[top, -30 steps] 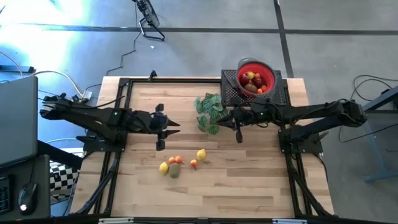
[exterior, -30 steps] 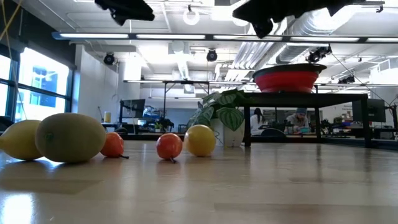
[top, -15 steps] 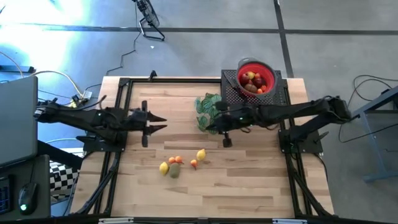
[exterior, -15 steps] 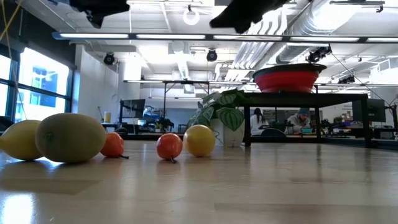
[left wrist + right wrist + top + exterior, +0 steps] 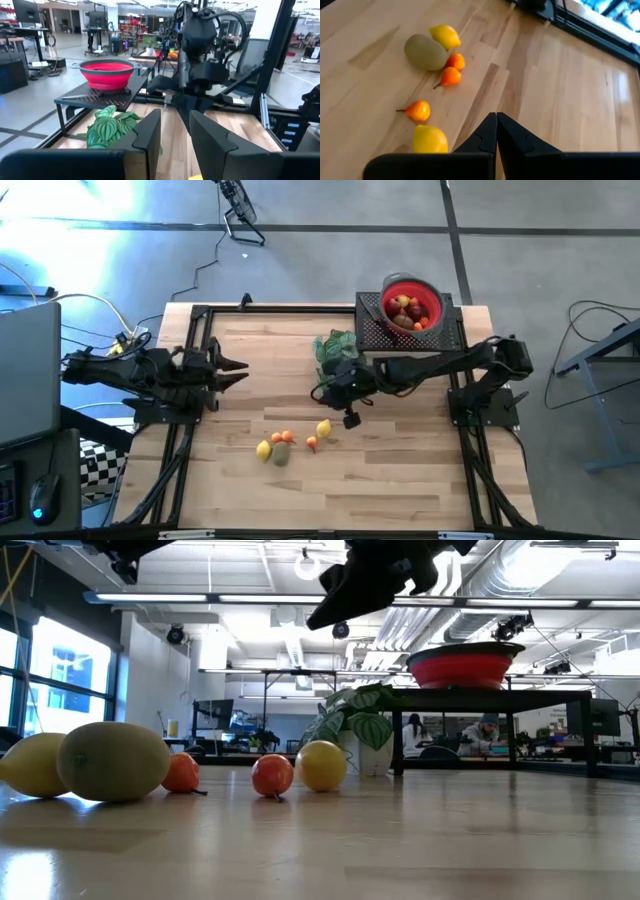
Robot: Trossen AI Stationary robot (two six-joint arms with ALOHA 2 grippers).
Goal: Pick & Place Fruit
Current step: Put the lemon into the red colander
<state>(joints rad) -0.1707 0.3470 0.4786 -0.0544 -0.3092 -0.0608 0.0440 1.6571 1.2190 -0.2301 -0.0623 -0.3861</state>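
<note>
Several toy fruits lie loose on the wooden table: a lemon (image 5: 323,429), a small orange piece (image 5: 312,443), two orange pieces (image 5: 281,437), a second lemon (image 5: 264,449) and a brown-green piece (image 5: 281,455). More fruit sits in the red bowl (image 5: 411,305). My right gripper (image 5: 351,420) hangs shut and empty above the table, just beyond the right-hand lemon. My left gripper (image 5: 242,371) is drawn back near the table's left edge. It points level, with a gap between its fingers (image 5: 175,117) and nothing in it.
The bowl (image 5: 470,665) stands on a black mesh stand (image 5: 410,332) at the far right. A green leafy sprig (image 5: 335,350) lies beside the stand, under my right arm. Bare wood stretches along the near edge and to the right of the fruit.
My right gripper has travelled from beside the stand toward the table's left and near edge, tipping downward, and is now close to the loose fruit. My left gripper has drawn back toward the table's left edge. No fruit has moved.
</note>
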